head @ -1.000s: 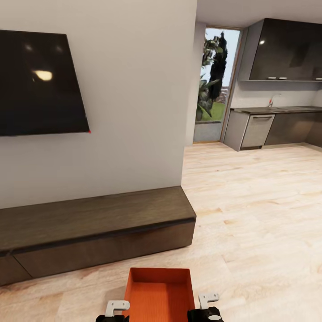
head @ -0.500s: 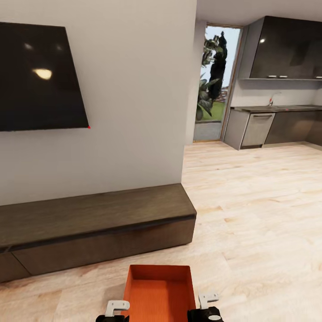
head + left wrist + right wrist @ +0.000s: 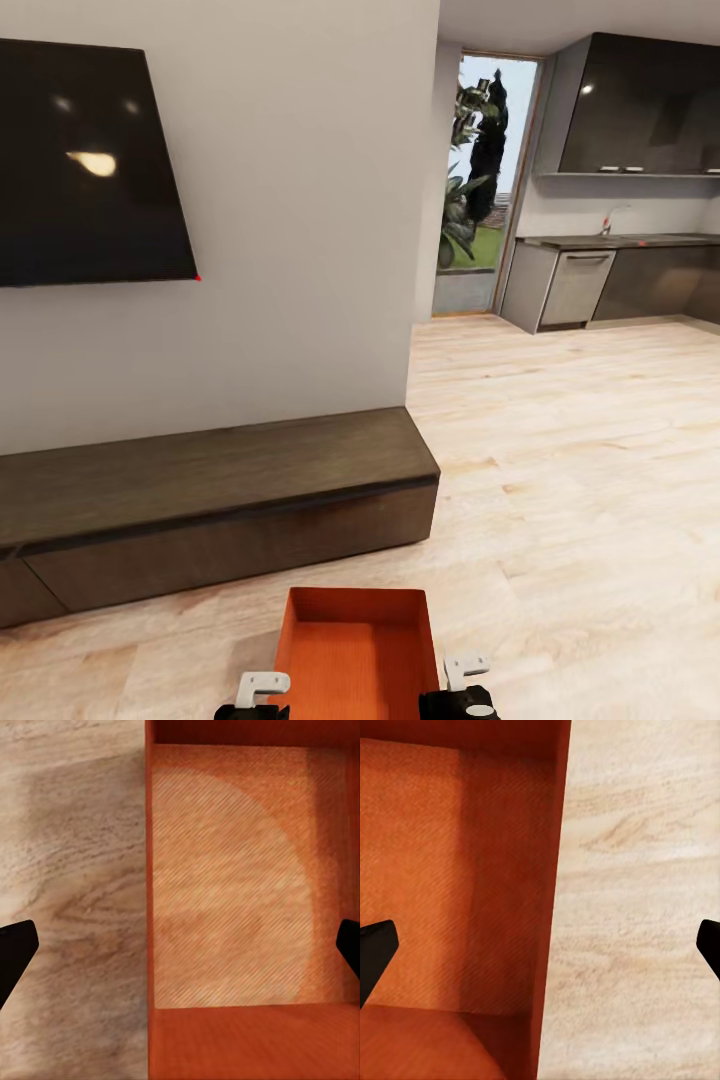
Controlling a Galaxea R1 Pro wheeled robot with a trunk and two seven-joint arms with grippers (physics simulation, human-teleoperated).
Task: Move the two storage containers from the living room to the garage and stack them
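Head view: storage container (image 3: 356, 655) sits low at the robot's front, between left gripper (image 3: 257, 692) and right gripper (image 3: 463, 678), on the wood floor (image 3: 580, 480) near the dark cabinet (image 3: 200, 500); this placement suits two-handed carrying. Left wrist view: fingers (image 3: 15, 956) spread wide, straddling one container wall (image 3: 149, 870). Right wrist view: fingers (image 3: 375, 952) likewise spread, straddling the opposite wall (image 3: 556, 870). Neither claw is clamped on the wall. The garage likely lies elsewhere.

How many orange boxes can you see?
1. The orange box is low between the robot's two arms, on the wood floor, near the dark cabinet. Another may be out of view.
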